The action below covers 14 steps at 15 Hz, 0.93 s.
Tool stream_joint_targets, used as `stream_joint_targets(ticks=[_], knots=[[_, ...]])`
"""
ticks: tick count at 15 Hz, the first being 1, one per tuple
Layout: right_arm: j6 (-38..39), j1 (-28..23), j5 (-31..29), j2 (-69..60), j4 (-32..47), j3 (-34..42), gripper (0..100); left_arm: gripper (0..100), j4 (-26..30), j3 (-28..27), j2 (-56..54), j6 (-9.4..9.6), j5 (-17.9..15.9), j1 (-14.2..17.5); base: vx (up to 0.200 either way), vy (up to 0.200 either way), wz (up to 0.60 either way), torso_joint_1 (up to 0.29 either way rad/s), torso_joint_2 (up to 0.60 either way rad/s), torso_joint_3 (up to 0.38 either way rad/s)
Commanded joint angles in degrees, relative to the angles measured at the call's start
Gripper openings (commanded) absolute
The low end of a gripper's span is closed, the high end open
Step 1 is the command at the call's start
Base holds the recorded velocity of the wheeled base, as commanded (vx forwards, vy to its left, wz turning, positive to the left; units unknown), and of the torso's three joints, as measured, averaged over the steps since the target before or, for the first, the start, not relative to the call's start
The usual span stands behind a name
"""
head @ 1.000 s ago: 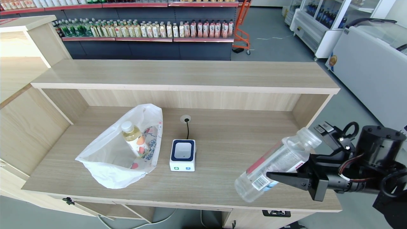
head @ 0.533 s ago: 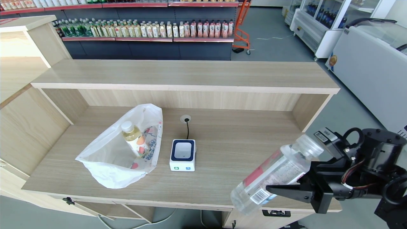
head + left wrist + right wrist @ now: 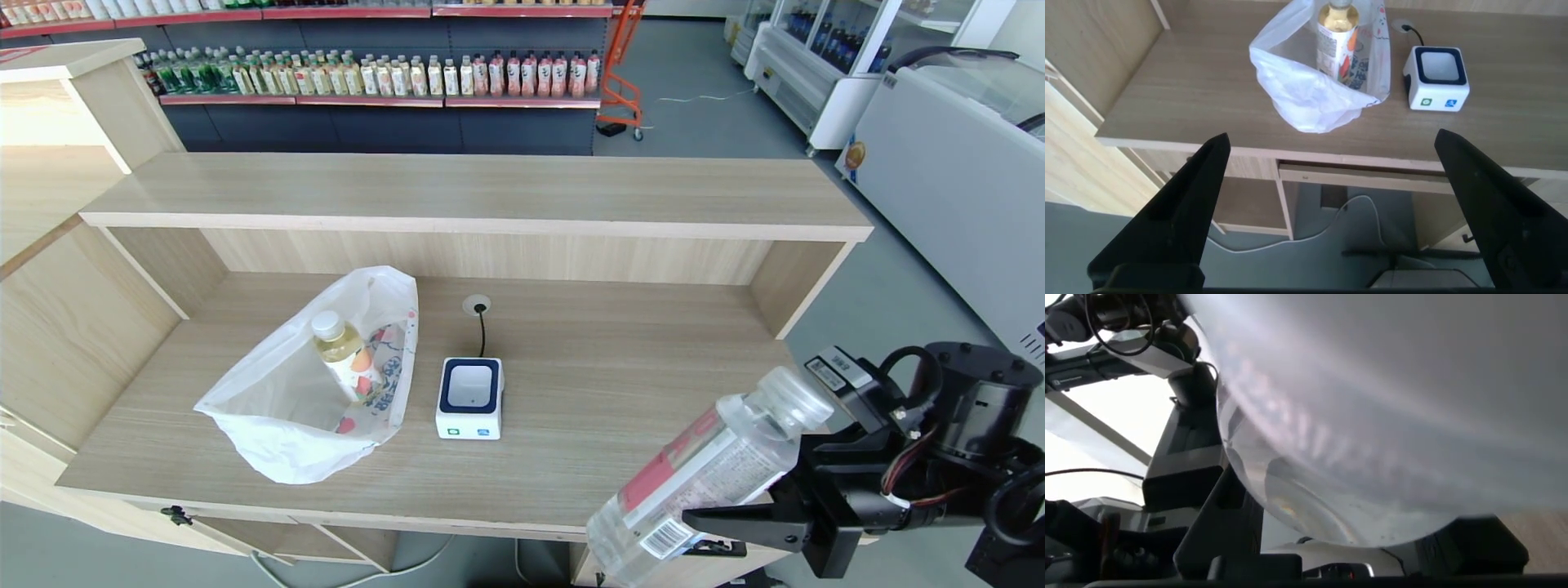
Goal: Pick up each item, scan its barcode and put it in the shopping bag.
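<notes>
My right gripper (image 3: pixel 739 510) is shut on a clear water bottle (image 3: pixel 694 482) with a red-and-white label, held tilted at the counter's front right corner, barcode facing the front. Up close in the right wrist view the water bottle (image 3: pixel 1388 416) spans most of the picture. A white shopping bag (image 3: pixel 306 384) lies open on the counter's left side with a yellow drink bottle (image 3: pixel 343 353) inside. The white barcode scanner (image 3: pixel 470 398) sits mid-counter, right of the bag. My left gripper (image 3: pixel 1331 212) hangs open off the counter's front edge, with the bag (image 3: pixel 1315 82) and scanner (image 3: pixel 1438 77) beyond it.
The wooden counter (image 3: pixel 588 384) has a raised back ledge and side walls. The scanner's cable runs to a grommet hole (image 3: pixel 477 305) behind it. Drink shelves and freezers stand across the aisle.
My right gripper has carried the water bottle toward the counter's front edge; the bottle's base now hangs past the edge. Bag and scanner have not moved.
</notes>
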Motion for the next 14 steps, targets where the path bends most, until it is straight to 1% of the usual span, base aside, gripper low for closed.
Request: stream_joint_targets(ticks=[1, 4, 14], knots=[[0.0, 0.1, 0.0, 0.1, 0.0, 0.1, 0, 100, 0.0, 0.0, 0.0, -0.02, 0.0, 0.0, 0.000, 0.000, 0.00, 0.000, 0.00, 0.000], [-0.1, 0.1, 0.0, -0.6, 1.7, 0.2, 0, 100, 0.0, 0.0, 0.0, -0.02, 0.0, 0.0, 0.000, 0.000, 0.00, 0.000, 0.00, 0.000], [-0.3, 0.0, -0.2, -1.1, 1.7, 0.6, 0, 100, 0.0, 0.0, 0.0, -0.02, 0.0, 0.0, 0.000, 0.000, 0.00, 0.000, 0.00, 0.000]])
